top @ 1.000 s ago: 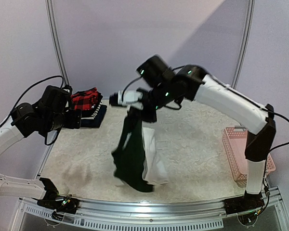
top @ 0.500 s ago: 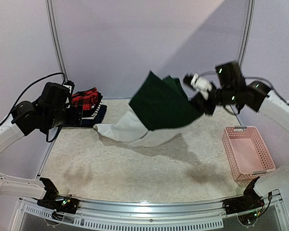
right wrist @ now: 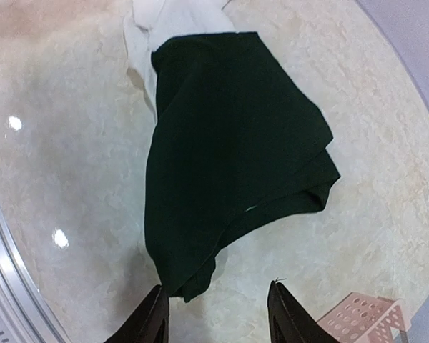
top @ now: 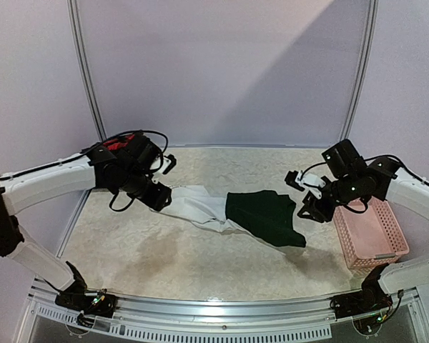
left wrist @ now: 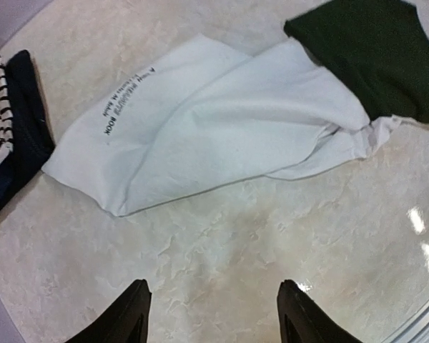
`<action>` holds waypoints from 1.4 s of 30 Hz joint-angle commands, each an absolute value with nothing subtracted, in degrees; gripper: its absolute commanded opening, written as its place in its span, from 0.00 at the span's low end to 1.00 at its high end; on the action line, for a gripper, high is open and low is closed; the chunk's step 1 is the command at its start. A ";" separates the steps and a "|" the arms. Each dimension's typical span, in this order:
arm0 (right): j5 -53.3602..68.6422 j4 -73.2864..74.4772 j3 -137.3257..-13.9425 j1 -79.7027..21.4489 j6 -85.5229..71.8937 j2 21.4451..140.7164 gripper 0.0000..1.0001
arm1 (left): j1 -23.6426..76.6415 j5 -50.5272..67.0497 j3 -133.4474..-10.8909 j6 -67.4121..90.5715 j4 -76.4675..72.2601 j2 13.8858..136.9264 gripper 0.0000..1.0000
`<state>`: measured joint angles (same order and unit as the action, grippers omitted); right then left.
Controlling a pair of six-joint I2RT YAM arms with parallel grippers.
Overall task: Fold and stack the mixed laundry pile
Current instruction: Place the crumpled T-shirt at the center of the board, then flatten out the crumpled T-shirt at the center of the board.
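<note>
A white printed tee (top: pixel 199 207) with a dark green half (top: pixel 264 218) lies spread loosely across the middle of the table. My left gripper (top: pixel 166 200) hovers at its white end, open over bare tabletop (left wrist: pixel 214 307), a little short of the white cloth (left wrist: pixel 222 121). My right gripper (top: pixel 305 207) is at the dark end, also open (right wrist: pixel 218 307). The dark cloth's (right wrist: pixel 229 143) lower corner lies just by its left fingertip (right wrist: pixel 154 314), and nothing is between the fingers. A stack of folded clothes (left wrist: pixel 7 136), navy and striped, sits at the back left, with red plaid (top: pixel 118 143) showing behind my left arm.
A pink slatted basket (top: pixel 368 232) stands at the right edge of the table, its corner (right wrist: pixel 357 318) close beside my right gripper. The metal rail (top: pixel 222 314) runs along the near edge.
My right gripper has opened and let go of the tee, which has dropped from the air onto the table. My left arm has swung in from the far left to the tee's white end.
</note>
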<state>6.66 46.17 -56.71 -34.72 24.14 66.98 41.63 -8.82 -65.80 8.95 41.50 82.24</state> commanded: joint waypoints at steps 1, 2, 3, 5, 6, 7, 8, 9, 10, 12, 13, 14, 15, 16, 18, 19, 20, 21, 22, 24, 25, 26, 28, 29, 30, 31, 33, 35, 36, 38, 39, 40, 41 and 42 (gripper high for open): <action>9.09 42.31 -60.72 -33.69 22.33 74.19 0.49 | 42.54 -5.26 -68.75 6.58 43.69 87.52 0.63; 10.65 42.26 -61.86 -33.33 22.18 76.23 0.51 | 42.54 -4.94 -68.93 6.59 43.62 88.42 0.64; 11.66 42.27 -62.92 -32.99 22.09 79.08 0.52 | 42.54 -4.95 -69.13 6.80 43.68 89.19 0.64; 12.32 42.49 -65.09 -32.52 21.28 84.92 0.55 | 42.47 -6.13 -69.63 7.77 44.49 90.70 0.65; 12.62 42.74 -66.11 -32.17 20.30 87.73 0.57 | 42.46 -6.95 -69.73 8.23 44.87 91.23 0.65; 12.58 43.08 -67.41 -31.78 18.98 89.83 0.58 | 42.45 -7.71 -69.73 8.89 45.08 91.77 0.65; 12.31 43.16 -68.52 -31.25 18.15 93.09 0.59 | 42.45 -8.19 -69.64 9.37 45.08 92.14 0.65; 12.61 43.09 -70.06 -30.39 16.92 94.79 0.60 | 42.45 -8.68 -69.45 9.72 44.93 92.50 0.66; 13.44 42.74 -71.22 -29.31 16.23 96.81 0.60 | 42.37 -9.17 -69.31 10.31 44.74 92.80 0.66; 14.92 41.81 -73.58 -26.46 14.69 100.03 0.60 | 42.20 -8.72 -69.26 11.03 44.48 93.42 0.66; 15.69 41.16 -74.83 -25.10 14.17 101.64 0.60 | 42.19 -8.13 -69.32 11.31 44.36 93.61 0.66; 16.28 40.54 -76.19 -23.98 13.92 102.80 0.60 | 42.19 -7.65 -69.30 11.57 44.24 93.76 0.66; 16.69 39.95 -77.57 -22.98 13.85 104.75 0.60 | 42.19 -7.19 -69.21 11.94 44.25 93.70 0.66; 17.05 39.37 -78.97 -22.14 13.74 106.01 0.60 | 42.19 -6.69 -69.05 12.39 44.16 93.57 0.66; 18.54 39.52 -82.79 -20.97 13.63 110.50 0.59 | 42.19 -6.21 -68.54 13.08 43.89 92.95 0.66; 19.51 39.74 -84.68 -20.61 13.62 112.13 0.58 | 42.19 -6.08 -68.22 13.45 43.80 92.50 0.66; 20.30 39.86 -86.50 -20.14 13.43 114.32 0.58 | 42.19 -5.84 -67.96 13.79 43.70 92.02 0.66; 21.24 40.20 -88.20 -19.81 13.05 115.92 0.58 | 42.23 -5.45 -67.76 14.20 43.71 91.55 0.66; 21.75 40.87 -90.27 -19.54 12.91 118.65 0.57 | 42.27 -5.08 -67.58 14.66 43.77 90.81 0.66; 22.79 42.45 -94.24 -19.28 12.88 122.53 0.55 | 42.28 -4.29 -67.37 15.40 44.05 89.65 0.65; 23.21 43.13 -96.11 -19.21 12.95 125.07 0.54 | 42.32 -4.19 -67.33 15.67 44.17 89.04 0.65; 23.30 43.57 -98.03 -19.09 12.87 126.45 0.53 | 42.35 -4.30 -67.26 15.93 44.37 88.54 0.65; 23.63 43.61 -100.04 -19.04 12.46 129.06 0.51 | 42.36 -4.47 -67.16 16.16 44.60 87.54 0.65; 23.88 43.86 -100.89 -19.00 12.19 130.47 0.49 | 42.39 -4.61 -67.03 16.31 44.70 87.11 0.65; 24.39 44.19 -101.71 -18.99 12.08 131.50 0.47 | 42.41 -4.71 -66.99 16.41 44.80 86.76 0.65; 24.82 44.43 -102.30 -19.00 11.97 132.15 0.44 | 42.41 -4.69 -66.91 16.50 44.86 86.34 0.65; 25.74 44.43 -102.88 -18.99 11.53 133.31 0.35 | 42.39 -4.66 -66.71 16.61 45.05 85.92 0.65; 26.58 44.12 -103.01 -18.98 11.34 133.59 0.22 | 42.37 -4.74 -66.54 16.61 45.09 85.76 0.65; 26.77 43.97 -103.01 -19.04 11.27 133.55 0.17 | 42.36 -4.68 -66.53 16.61 44.99 85.79 0.65; 26.85 43.78 -103.20 -19.00 11.30 133.51 0.06 | 42.36 -4.54 -66.61 16.61 44.89 86.05 0.65; 27.12 43.84 -103.34 -18.99 11.42 133.46 0.01 | 42.36 -4.46 -66.70 16.61 44.81 86.24 0.65; 27.57 44.04 -103.48 -18.98 11.70 133.34 0.00 | 42.39 -4.33 -66.83 16.68 44.73 86.42 0.65; 28.17 44.44 -103.64 -19.00 12.10 133.12 0.00 | 42.39 -4.18 -66.94 16.78 44.70 86.60 0.65; 29.38 45.06 -103.57 -19.00 12.43 132.54 0.00 | 42.44 -4.00 -67.09 16.84 44.67 86.78 0.65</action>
<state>26.09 43.09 -102.08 -19.11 11.66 132.40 41.89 -4.97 -67.44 16.19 44.29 86.61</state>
